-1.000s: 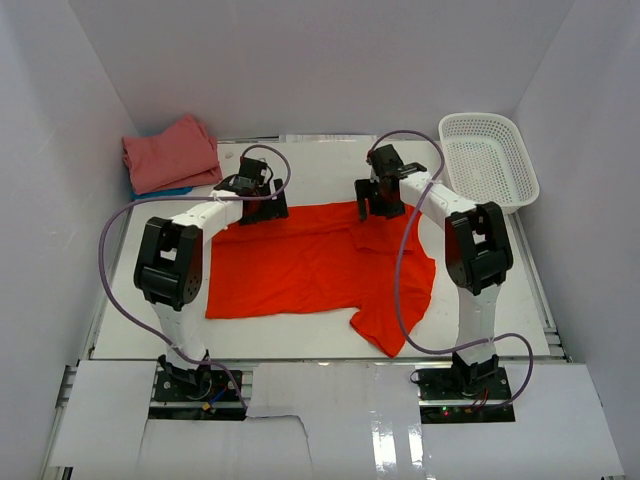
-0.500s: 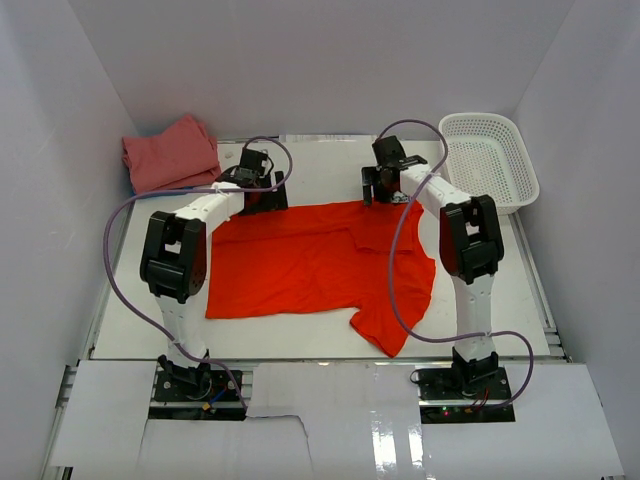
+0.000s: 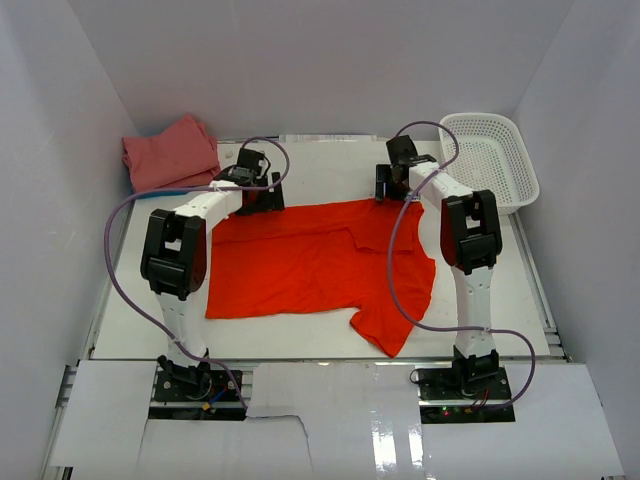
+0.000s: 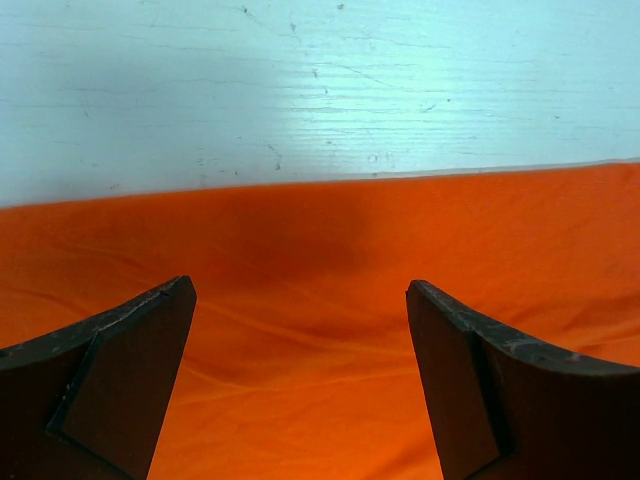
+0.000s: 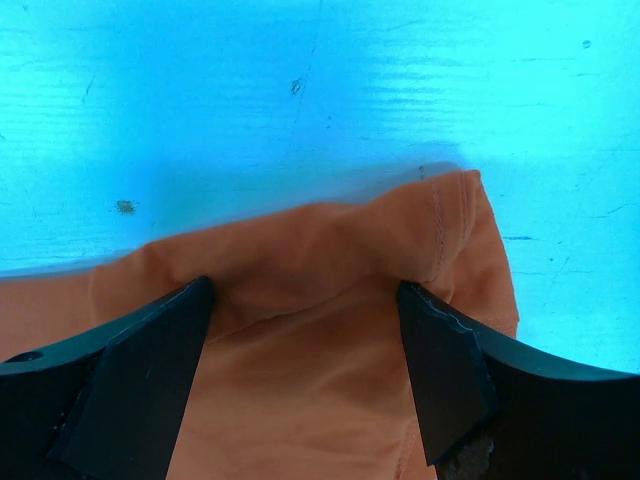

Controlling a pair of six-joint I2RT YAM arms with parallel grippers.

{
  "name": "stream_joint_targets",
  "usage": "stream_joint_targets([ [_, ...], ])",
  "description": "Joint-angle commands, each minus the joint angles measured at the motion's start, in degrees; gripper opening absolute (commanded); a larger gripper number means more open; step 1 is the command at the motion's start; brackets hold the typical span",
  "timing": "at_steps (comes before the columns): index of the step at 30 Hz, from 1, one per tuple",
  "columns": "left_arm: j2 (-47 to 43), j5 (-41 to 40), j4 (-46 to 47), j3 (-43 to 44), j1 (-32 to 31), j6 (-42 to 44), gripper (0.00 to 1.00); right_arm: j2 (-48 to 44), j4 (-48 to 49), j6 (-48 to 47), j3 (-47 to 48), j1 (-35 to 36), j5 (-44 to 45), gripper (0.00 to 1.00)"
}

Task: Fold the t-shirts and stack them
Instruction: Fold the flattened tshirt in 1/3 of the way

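The bright orange-red t-shirt (image 3: 310,265) lies spread on the white table, one sleeve folded toward the near right. My left gripper (image 3: 258,192) is at the shirt's far left edge. In the left wrist view the left gripper (image 4: 300,288) is open, with flat orange cloth (image 4: 320,260) beneath and between its fingers. My right gripper (image 3: 393,188) is at the far right corner. In the right wrist view the right gripper (image 5: 305,288) is open and straddles the shirt's stitched, slightly bunched corner (image 5: 440,230). A folded salmon-pink t-shirt (image 3: 170,152) rests at the back left, with a sliver of the blue one (image 3: 165,191) showing under it.
A white mesh basket (image 3: 478,119) stands at the back right corner of the table. White walls close in the left, right and back sides. Each arm's purple cable (image 3: 115,260) loops beside it.
The right gripper has moved away from the arm bases to the shirt's far edge. It also shifted right, to the corner. The shirt lies as before.
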Motion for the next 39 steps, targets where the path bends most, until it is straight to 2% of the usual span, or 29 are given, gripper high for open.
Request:
stream_joint_targets([
  [1,0.15,1.31,-0.31,0.83,0.93,-0.33,0.98,0.92,0.36,1.52,0.87,-1.32,0.82,0.81],
  [11,3.05,3.51,0.84,-1.19,3.31,-1.12,0.98,-0.40,0.36,1.61,-4.49,-4.93,1.17,0.80],
  [22,5.86,3.24,0.66,1.00,3.49,-1.12,0.98,0.04,0.88,0.56,-2.74,-4.93,-1.11,0.80],
  [39,15.53,2.72,-1.98,12.43,4.45,-1.38,0.98,9.26,-1.14,-0.49,12.20,-4.93,-2.43,0.82],
])
